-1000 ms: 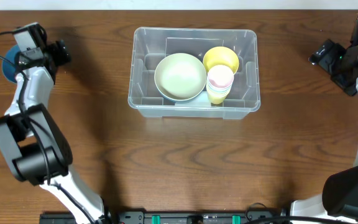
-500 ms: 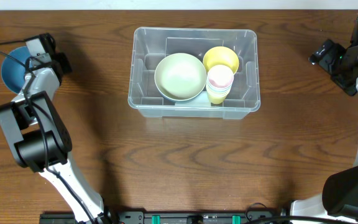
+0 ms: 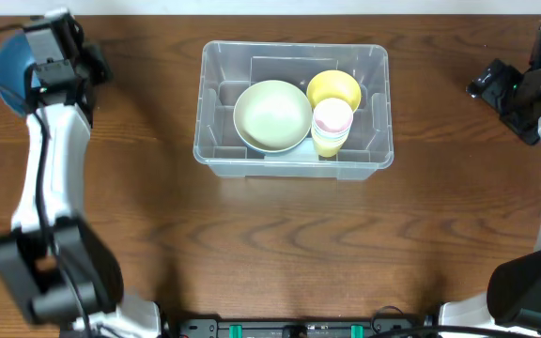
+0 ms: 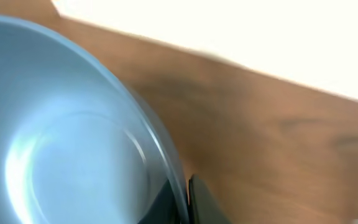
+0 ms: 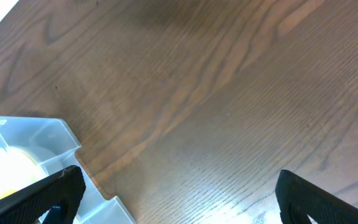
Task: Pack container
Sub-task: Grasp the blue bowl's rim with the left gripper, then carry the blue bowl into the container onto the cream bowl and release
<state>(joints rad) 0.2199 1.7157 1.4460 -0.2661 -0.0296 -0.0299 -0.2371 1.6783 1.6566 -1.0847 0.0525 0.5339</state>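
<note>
Clear plastic forms the container [image 3: 289,166], a rectangular bin with rounded corners that sits on the brown wooden tabletop [image 3: 280,253] at the far middle, its long side running left to right. Inside it a cream bowl [image 3: 272,115] lies open side up, left of centre. Just right of that bowl a yellow cup [image 3: 336,86] sits toward the far wall, and a stack of pale cups [image 3: 332,124] with a pink and white top stands just beside it on the near side.

Well to the left, by the far left corner of the tabletop, the left end effector [image 4: 185,198] is closed on the rim of a blue bowl [image 3: 9,61]. The blurred left wrist view shows that rim passing between the two dark fingers, the bowl's hollow turned toward the camera. The bowl hangs above the wood.

At the far right, well apart from the container, the right end effector [image 5: 179,186] has its jaws spread wide with only bare wood between them; its wrist view catches one corner of the container at the lower left
</note>
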